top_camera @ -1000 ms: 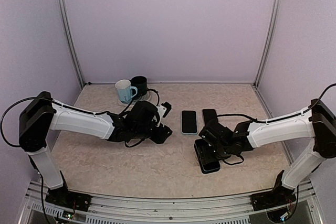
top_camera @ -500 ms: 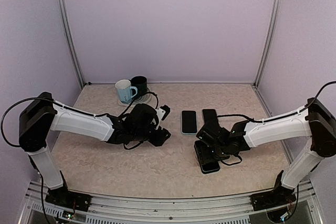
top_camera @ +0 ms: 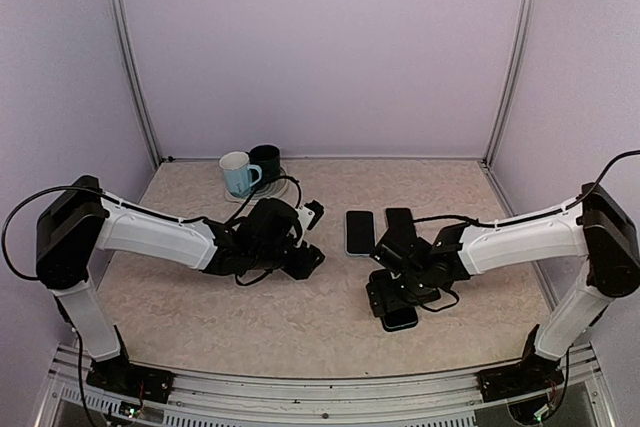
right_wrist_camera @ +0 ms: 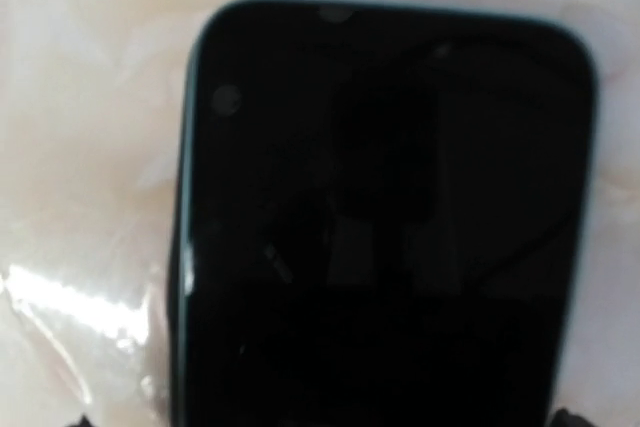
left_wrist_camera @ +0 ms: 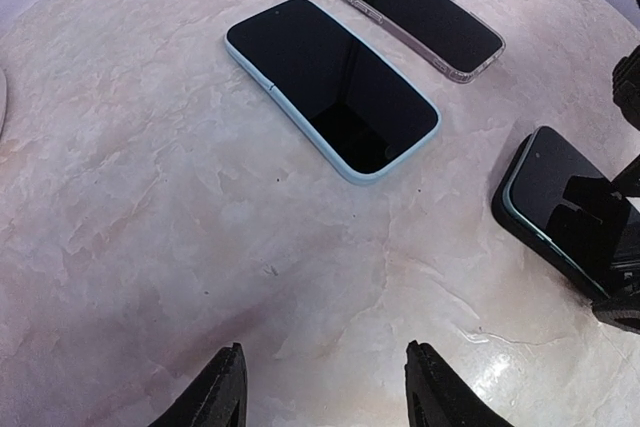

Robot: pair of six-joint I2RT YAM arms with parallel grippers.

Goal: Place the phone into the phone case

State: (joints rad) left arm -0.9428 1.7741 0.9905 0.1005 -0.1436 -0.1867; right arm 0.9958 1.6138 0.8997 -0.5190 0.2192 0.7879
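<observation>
A dark-screened phone (right_wrist_camera: 385, 217) with a thin teal rim lies flat on the table in front of the right arm, also visible as the phone (top_camera: 402, 317) (left_wrist_camera: 570, 217). It rests in or on a thick black phone case (left_wrist_camera: 505, 209); how deep it sits I cannot tell. My right gripper (top_camera: 392, 292) hovers low over the phone's far end, open wide, with its tips only at the bottom corners of the right wrist view, either side of the phone. My left gripper (left_wrist_camera: 325, 387) (top_camera: 310, 237) is open over bare table, left of the phones, holding nothing.
A light-blue phone (top_camera: 360, 232) (left_wrist_camera: 330, 87) and a clear-cased one (top_camera: 400, 219) (left_wrist_camera: 415, 15) lie side by side behind the right gripper. A white-and-blue mug (top_camera: 237, 173) and a dark mug (top_camera: 266, 160) stand at the back left. Walls enclose the table.
The right gripper's jaws have spread wider around the phone and the arm has edged slightly left. The left arm has barely moved.
</observation>
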